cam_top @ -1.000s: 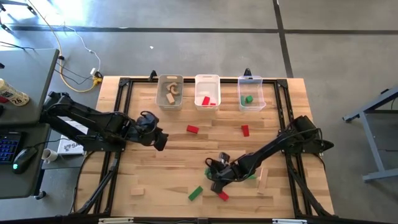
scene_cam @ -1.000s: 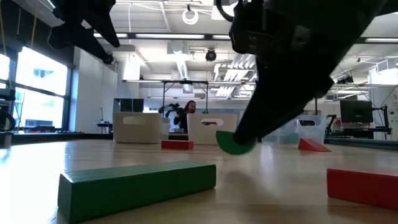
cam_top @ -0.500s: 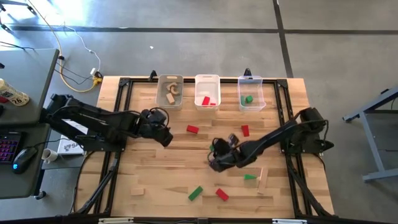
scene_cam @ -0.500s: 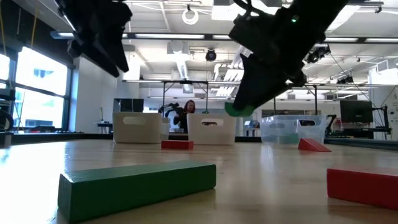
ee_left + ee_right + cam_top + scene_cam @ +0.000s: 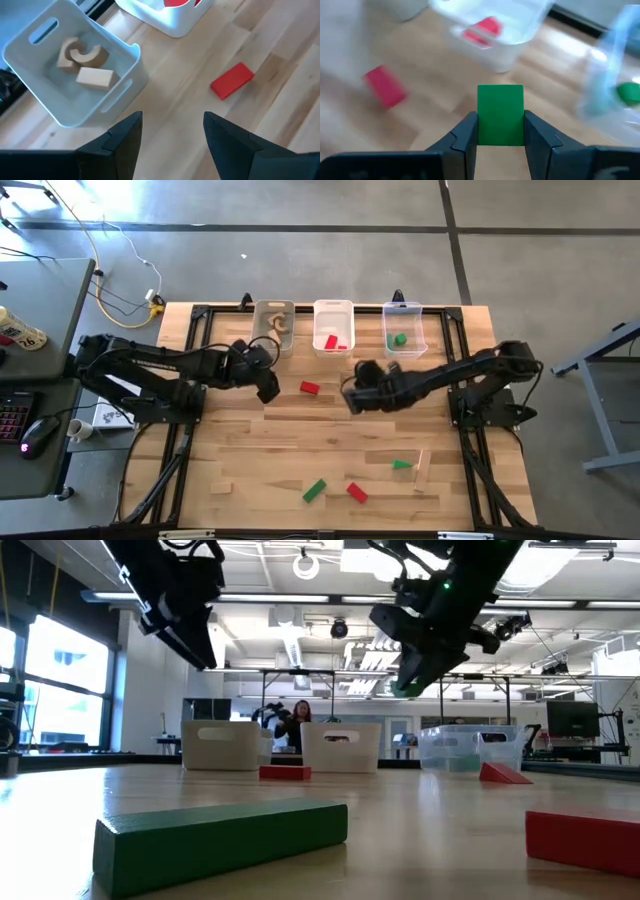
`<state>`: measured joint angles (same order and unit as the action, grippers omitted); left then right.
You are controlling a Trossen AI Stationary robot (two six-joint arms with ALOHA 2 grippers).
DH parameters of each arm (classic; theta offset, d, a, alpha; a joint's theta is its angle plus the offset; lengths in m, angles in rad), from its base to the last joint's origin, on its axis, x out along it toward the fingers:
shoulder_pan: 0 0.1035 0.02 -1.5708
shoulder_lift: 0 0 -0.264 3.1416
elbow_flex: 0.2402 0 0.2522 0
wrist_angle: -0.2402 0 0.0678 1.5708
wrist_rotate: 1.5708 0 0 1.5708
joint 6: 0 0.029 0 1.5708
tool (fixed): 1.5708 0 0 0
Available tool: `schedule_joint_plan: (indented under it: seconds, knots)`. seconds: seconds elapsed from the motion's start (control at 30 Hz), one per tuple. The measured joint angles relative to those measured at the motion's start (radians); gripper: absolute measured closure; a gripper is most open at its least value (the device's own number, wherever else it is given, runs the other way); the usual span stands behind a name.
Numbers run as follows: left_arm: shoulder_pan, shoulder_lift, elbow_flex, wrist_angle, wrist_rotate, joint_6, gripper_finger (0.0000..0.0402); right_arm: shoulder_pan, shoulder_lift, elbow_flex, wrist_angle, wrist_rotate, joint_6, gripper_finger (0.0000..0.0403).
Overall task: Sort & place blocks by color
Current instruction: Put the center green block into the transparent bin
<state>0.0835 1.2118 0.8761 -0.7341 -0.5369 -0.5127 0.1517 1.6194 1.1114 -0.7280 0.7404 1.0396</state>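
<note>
Blocks sit sorted in three bins (image 5: 333, 312) at twelve o'clock; seven lie loose. My right gripper (image 5: 500, 131) clasps a green block (image 5: 500, 114) above mid-bench; my left gripper (image 5: 171, 131) hangs unclenched, empty.

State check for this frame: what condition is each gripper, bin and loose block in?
Left gripper: open, empty, above the table near the bins.
Right gripper: shut on green wooden block, raised.
Left translucent plastic bin: holds plain wood pieces.
Middle bin: holds red blocks.
Right bin: holds green blocks.
Red block: loose on table.
</note>
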Motion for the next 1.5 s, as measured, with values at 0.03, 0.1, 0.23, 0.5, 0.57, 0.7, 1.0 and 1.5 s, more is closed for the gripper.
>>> schedule_joint_plan:
  seconds: [0.03,0.1,0.23,0.5,0.57,0.7,1.0,1.5]
  knots:
    - [0.007,0.000,0.000,0.000,0.003,0.020,0.0202,-0.018,-0.012,0.000,-0.032,0.004,0.021,0.0304]
    - [0.023,0.000,0.000,0.000,0.008,0.059,0.0202,-0.056,-0.035,0.000,-0.081,0.019,0.067,0.0304]
    - [0.046,0.000,0.000,0.000,0.009,0.132,0.0202,-0.140,-0.084,0.000,-0.187,0.023,0.141,0.0304]
    - [0.086,0.000,0.000,0.003,0.010,0.243,0.0202,-0.322,-0.149,0.000,-0.280,-0.039,0.129,0.0304]
    - [0.095,0.000,0.000,0.005,0.010,0.246,0.0202,-0.368,-0.153,0.000,-0.285,-0.064,0.097,0.0304]
    - [0.115,0.000,0.000,0.006,0.009,0.246,0.0202,-0.469,-0.149,0.000,-0.285,-0.102,-0.008,0.0304]
    - [0.157,0.000,0.000,0.008,0.029,0.210,0.0202,-0.692,-0.126,0.000,-0.274,-0.281,-0.232,0.0304]
    - [0.207,0.000,0.000,0.030,0.031,0.209,0.0202,-0.846,-0.125,0.000,-0.257,-0.493,-0.381,0.0304]
